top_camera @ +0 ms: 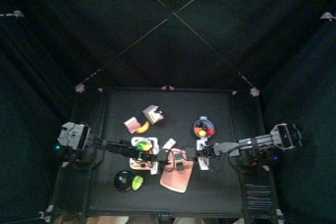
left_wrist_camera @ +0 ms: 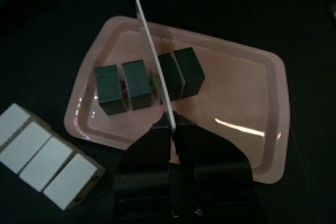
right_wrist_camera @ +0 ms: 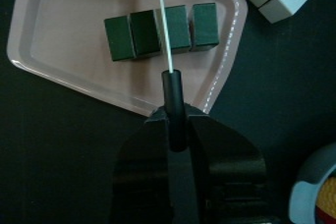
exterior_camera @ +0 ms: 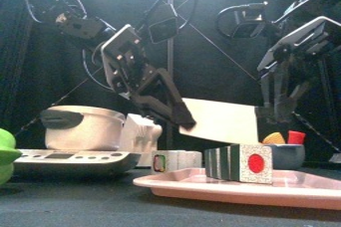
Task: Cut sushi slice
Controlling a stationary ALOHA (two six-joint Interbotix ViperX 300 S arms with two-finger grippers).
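On the left of the bench [top_camera: 105, 105], a white pot [exterior_camera: 83, 126] without a lid is seen; what is inside it cannot be told. A row of white blocks [left_wrist_camera: 46, 159] is laid just beside the pink tray [left_wrist_camera: 250, 81].

The left end effector [left_wrist_camera: 171, 164] is clenched on a knife [left_wrist_camera: 155, 61]. The thin blade is held over the tray, above the gap between the second and third pieces.

The sushi slices [right_wrist_camera: 164, 31] are laid in the pink tray, near the front of the bench. Four dark green pieces are lined up in a row, close together. White rice and a red middle are shown on the end piece in the front view.

The right end effector [right_wrist_camera: 174, 135] is clenched on the same knife [right_wrist_camera: 167, 61] by its black handle. Its blade is held over the row.

On the right, behind the tray, a small bowl [exterior_camera: 284, 152] is placed. Yellow and red things are held in it.
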